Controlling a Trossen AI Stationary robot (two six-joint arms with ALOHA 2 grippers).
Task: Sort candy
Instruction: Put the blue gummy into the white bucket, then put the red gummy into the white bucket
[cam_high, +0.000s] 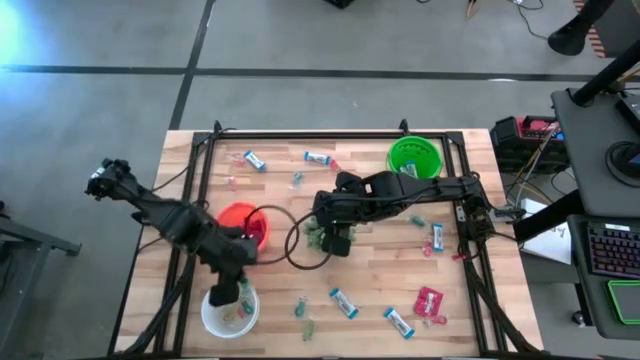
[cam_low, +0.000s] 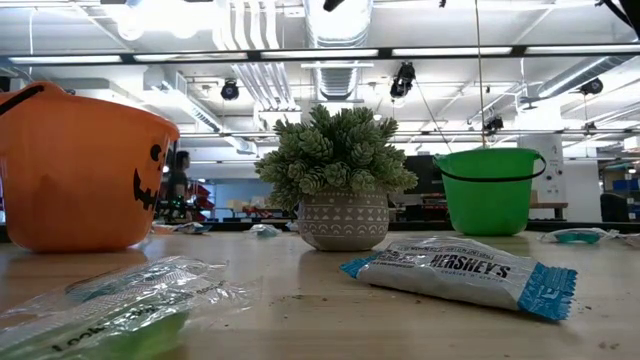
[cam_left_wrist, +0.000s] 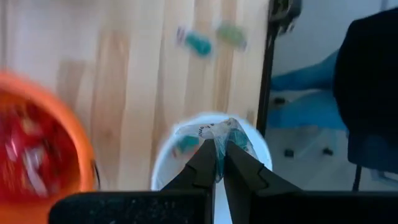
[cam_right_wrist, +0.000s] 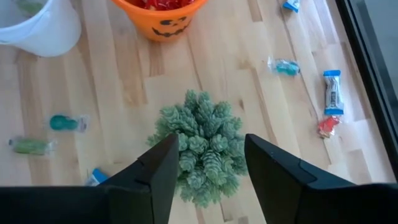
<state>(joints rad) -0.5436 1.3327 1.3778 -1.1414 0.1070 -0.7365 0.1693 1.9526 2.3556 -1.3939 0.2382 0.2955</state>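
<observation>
My left gripper (cam_high: 224, 292) (cam_left_wrist: 219, 144) hangs over the white bowl (cam_high: 207, 316) (cam_left_wrist: 163, 157) near the table's near-left corner, shut on a clear-wrapped teal candy (cam_left_wrist: 214, 130). My right gripper (cam_high: 333, 238) (cam_right_wrist: 211, 140) is open above the spiky green potted plant (cam_high: 315, 232) (cam_right_wrist: 202, 158) at mid-table, one finger on each side of it; no touch shows. Other candy lies loose: blue-and-white bars (cam_high: 343, 303) (cam_low: 465, 272), a red packet (cam_high: 429, 302), small teal and green pieces (cam_right_wrist: 62, 122). My left gripper pinches the candy's clear wrapper (cam_left_wrist: 216, 138) between its two fingertips, coming from above and pointing down. The candy sticks out past the fingertips and is lifted clear, just over the white bowl's opening.
The orange pumpkin bucket (cam_high: 240, 222) (cam_low: 80, 170), holding red packets, stands beside the white bowl. A green bucket (cam_high: 414, 156) (cam_low: 490, 190) stands at the far right. A black frame (cam_high: 205, 160) rims the table. Open wood lies between the plant and the near edge.
</observation>
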